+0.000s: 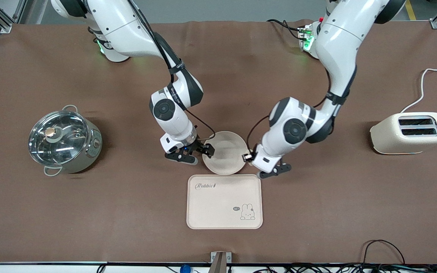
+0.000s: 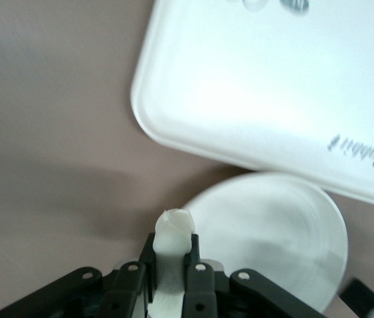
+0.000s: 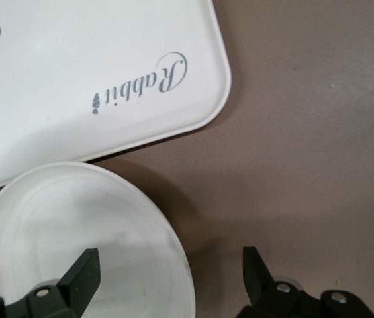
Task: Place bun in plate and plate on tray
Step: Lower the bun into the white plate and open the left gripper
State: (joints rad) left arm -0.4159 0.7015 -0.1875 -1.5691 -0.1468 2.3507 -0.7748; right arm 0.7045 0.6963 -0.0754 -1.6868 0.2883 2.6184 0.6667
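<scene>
Nearest the camera, the tray (image 1: 224,203); just farther, the plate (image 1: 226,152). Left gripper (image 2: 171,255) beside the plate, clamped on the bun (image 2: 173,228). Right gripper (image 3: 171,268) spread wide astride the plate's rim.

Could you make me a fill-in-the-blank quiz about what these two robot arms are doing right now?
1. The left pincer is shut on the ____.
2. The right pincer is open, with one finger over the ____'s rim.
3. The plate lies on the table, farther from the camera than the ____.
4. The word printed on the tray is ____.

Missing words: bun; plate; tray; Rabbit
</scene>
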